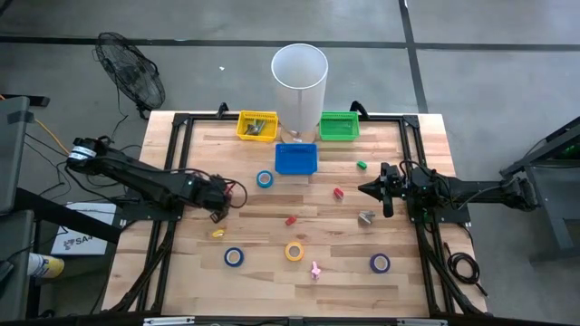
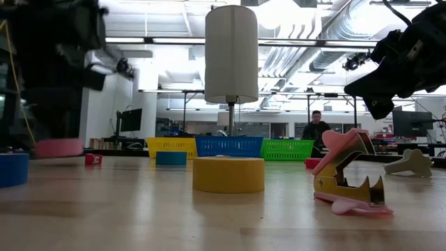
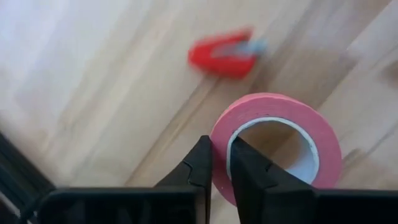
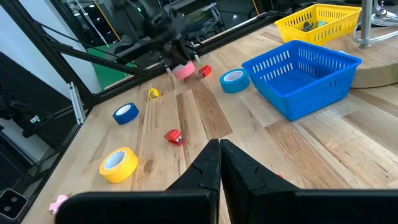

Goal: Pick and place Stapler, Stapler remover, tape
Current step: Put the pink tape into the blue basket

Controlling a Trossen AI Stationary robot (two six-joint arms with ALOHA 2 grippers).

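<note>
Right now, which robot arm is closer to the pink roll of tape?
The left. The left gripper is shut on the pink tape roll, pinching its wall. The right gripper waits shut across the table, far from the roll.

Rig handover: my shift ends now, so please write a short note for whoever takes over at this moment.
Left end effector: shut on the wall of the pink tape roll, at the table's left side.
Right end effector: shut, empty, waiting above the table's right side.
On the table: yellow tape roll, two blue rolls, a purple roll, pink staple remover, small red pieces.
Bins at the back: yellow, blue, green.
Done: pink roll gripped. Left: placing it, then the rest.
</note>
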